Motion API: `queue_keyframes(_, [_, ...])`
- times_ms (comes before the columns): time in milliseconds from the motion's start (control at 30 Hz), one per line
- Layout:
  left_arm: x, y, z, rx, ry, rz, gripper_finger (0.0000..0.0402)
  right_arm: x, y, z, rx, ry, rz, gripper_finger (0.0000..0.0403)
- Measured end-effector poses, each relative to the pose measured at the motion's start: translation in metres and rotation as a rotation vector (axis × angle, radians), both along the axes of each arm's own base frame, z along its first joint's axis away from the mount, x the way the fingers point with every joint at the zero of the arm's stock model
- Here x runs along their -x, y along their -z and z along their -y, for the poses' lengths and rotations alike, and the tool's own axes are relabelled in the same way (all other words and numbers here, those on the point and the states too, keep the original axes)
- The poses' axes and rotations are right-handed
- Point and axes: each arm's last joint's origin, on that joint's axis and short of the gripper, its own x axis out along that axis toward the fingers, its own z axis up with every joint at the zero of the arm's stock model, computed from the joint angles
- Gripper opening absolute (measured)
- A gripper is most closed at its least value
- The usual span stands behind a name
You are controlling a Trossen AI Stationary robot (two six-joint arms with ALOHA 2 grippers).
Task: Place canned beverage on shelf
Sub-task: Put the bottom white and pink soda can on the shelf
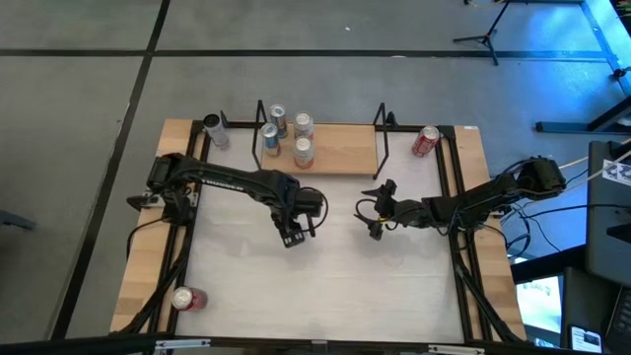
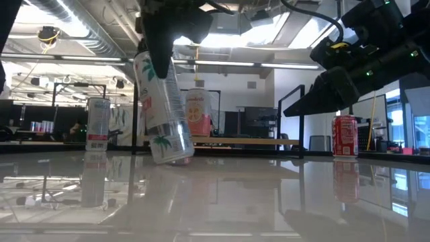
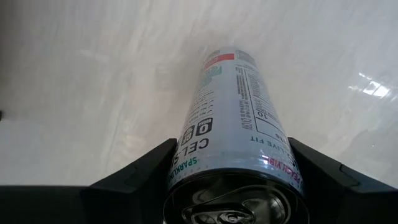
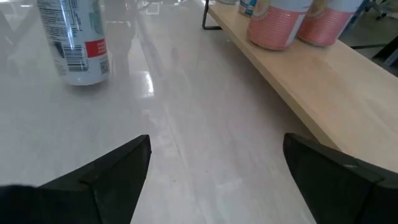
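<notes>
Fingers [image 3: 143,171] of the left gripper [image 1: 294,235] are closing on a slim white can [image 2: 161,111] near its top end, one on each side of the body. In the low view the can is hanging tilted, its top leaning left and its base touching or sitting just above the white tabletop [image 1: 325,286]; which of the two cannot be told. The left gripper is working over the middle of the table, on the near side of the shelf [image 1: 340,150]. The right gripper [image 1: 377,210] is waiting to the right of it, near the table's centre, with its fingers [image 4: 99,177] standing wide apart and holding nothing. The shelf, a light-wood board in a black frame, is lying along the far edge of the table. Four cans [image 1: 289,135] are standing grouped on its left part, while its right part is showing bare wood. A grey can [image 1: 214,129] is standing just left of the shelf, beyond its left end loop. A red can [image 1: 425,141] is standing just right of the shelf. Another red can [image 1: 186,298] is standing upright at the near left corner of the table.
</notes>
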Motion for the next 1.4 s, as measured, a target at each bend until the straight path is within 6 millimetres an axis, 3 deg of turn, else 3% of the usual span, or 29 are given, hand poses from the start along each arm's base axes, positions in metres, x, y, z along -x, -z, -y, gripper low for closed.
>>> queue_keyframes(767, [0.005, 0.0, 0.003, 0.115, -0.008, -0.059, 0.0245, 0.0, 0.0, 0.0, 0.0, 0.0, 0.0, 0.0367])
queue_keyframes(1100, [-0.001, -0.001, 0.002, 0.084, 0.007, 0.007, 0.0287, 0.0, 0.0, 0.0, 0.001, 0.0, -0.003, 0.0367])
queue_keyframes(1400, [-0.005, -0.002, 0.003, 0.093, 0.064, 0.052, 0.0292, 0.0, 0.0, 0.0, 0.001, 0.0, -0.003, 0.0367])
